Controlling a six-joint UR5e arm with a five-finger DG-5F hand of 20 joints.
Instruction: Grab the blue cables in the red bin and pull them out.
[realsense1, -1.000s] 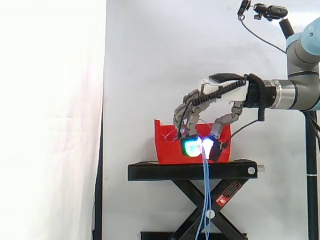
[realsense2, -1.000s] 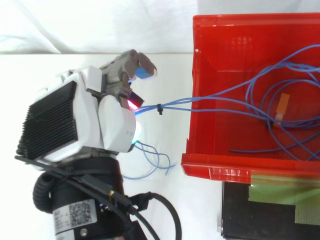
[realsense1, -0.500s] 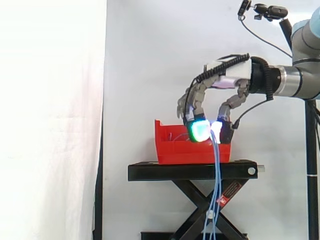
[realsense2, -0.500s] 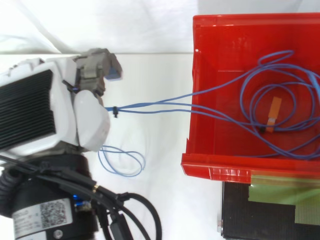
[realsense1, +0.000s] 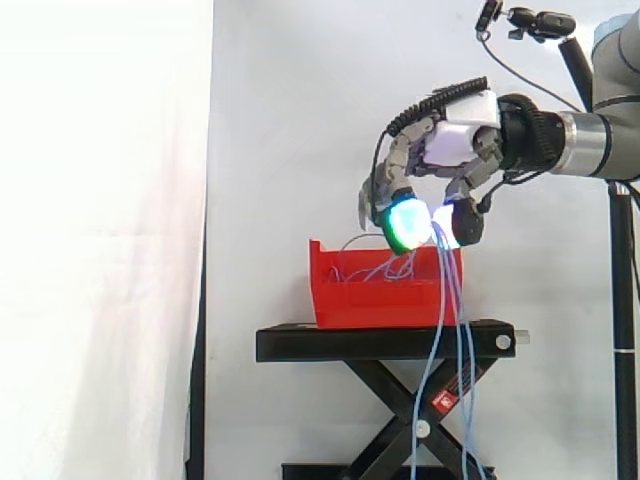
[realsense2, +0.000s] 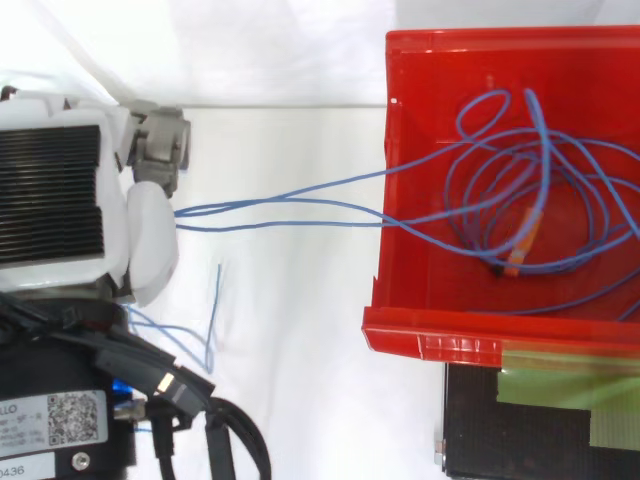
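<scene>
My hand (realsense1: 445, 150) hovers above and to the right of the red bin (realsense1: 350, 300), its curled fingers pinching the blue cables (realsense1: 445, 330). The glowing green and white fingertips (realsense1: 405, 222) meet on the strands. From the pinch, strands hang down past the stand, and others run back into the bin. From above, the hand (realsense2: 60, 200) sits left of the red bin (realsense2: 440, 335); three strands of the blue cables (realsense2: 290, 205) cross its left wall to loose coils inside with an orange tag (realsense2: 522, 245).
The bin rests on a black scissor-lift stand (realsense1: 385, 342) before a white curtain. A black block (realsense2: 540, 430) with a greenish patch lies below the bin in the top view. A loose cable end (realsense2: 215, 310) hangs near the wrist.
The hand has risen from the bin's rim and moved away from it, drawing the cables with it. The coils in the bin have shifted toward the left wall.
</scene>
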